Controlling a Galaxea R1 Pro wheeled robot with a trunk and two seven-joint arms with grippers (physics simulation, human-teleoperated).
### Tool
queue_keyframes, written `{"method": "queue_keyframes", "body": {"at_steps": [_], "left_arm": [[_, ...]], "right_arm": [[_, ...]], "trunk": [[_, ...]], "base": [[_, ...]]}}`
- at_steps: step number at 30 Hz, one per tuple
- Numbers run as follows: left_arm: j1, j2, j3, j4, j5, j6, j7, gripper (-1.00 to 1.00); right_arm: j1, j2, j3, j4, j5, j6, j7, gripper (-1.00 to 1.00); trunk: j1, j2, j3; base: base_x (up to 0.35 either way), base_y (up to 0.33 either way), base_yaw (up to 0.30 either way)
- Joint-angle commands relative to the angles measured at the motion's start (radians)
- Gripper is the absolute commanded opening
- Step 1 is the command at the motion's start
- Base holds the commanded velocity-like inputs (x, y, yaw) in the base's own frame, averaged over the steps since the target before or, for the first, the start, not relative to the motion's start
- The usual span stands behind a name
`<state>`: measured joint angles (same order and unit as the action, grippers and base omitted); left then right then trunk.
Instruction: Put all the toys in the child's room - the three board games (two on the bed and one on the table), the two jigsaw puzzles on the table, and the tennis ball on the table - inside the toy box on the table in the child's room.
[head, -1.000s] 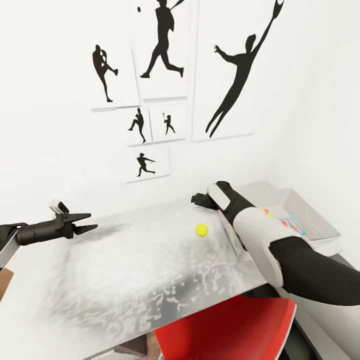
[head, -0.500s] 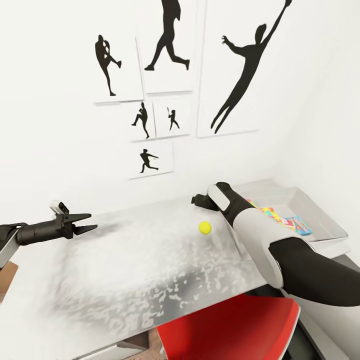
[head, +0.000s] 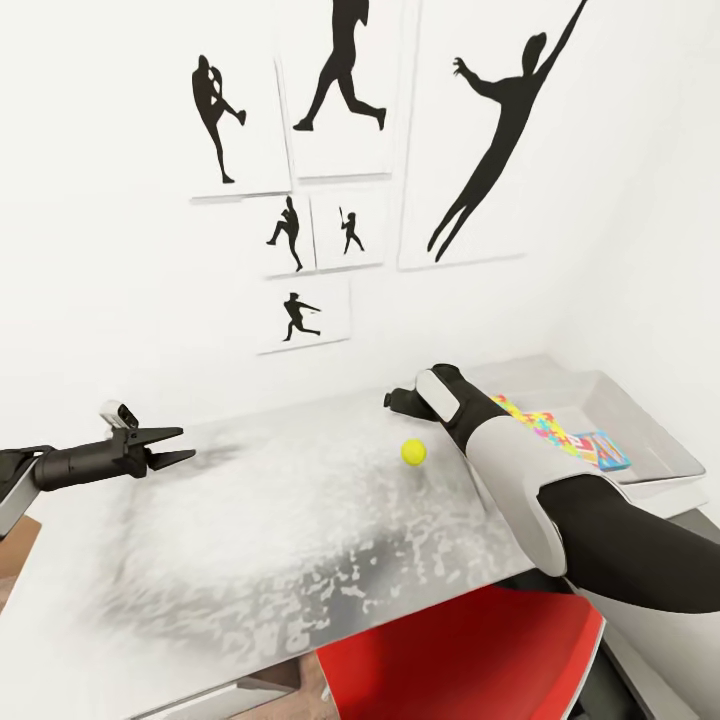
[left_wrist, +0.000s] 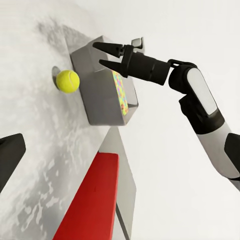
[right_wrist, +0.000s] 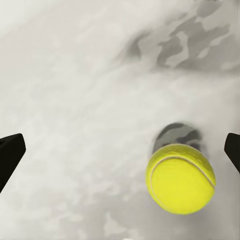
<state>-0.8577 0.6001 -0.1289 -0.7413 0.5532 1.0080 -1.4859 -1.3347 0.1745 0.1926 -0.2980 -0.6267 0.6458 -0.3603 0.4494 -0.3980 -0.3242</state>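
Yellow-green tennis ball (head: 413, 452) rests on marbled table (head: 250, 540).

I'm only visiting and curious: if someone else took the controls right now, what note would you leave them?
Left gripper: open, empty, held over the table's left end.
Right gripper: open, empty, above the tennis ball, not touching it.
The ball lies loose on the table, outside the toy box.
Done: jigsaw puzzles and a colourful flat box lie in the toy box.
Left: grasp the ball, drop it in the box.

One tennis ball (head: 413, 452), one toy box (head: 655, 440), one red chair (head: 470, 660), six silhouette pictures (head: 347, 88), two grippers.
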Motion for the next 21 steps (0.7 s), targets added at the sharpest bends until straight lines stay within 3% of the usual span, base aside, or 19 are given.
{"method": "queue_keyframes", "body": {"at_steps": [1,21], "left_arm": [[-0.001,0.001,-0.004,0.001,0.002,0.011,-0.005,1.0],[-0.001,0.001,-0.004,0.001,0.002,0.01,-0.005,1.0]], "right_arm": [[-0.001,0.0,0.005,-0.001,-0.009,0.002,-0.009,1.0],[-0.001,0.0,0.008,-0.001,-0.006,0.001,-0.01,1.0]], "trunk": [[0.001,-0.002,-0.002],[0.001,-0.002,-0.011]], "base": [[0.0,0.0,0.005],[0.0,0.0,-0.058]]}}
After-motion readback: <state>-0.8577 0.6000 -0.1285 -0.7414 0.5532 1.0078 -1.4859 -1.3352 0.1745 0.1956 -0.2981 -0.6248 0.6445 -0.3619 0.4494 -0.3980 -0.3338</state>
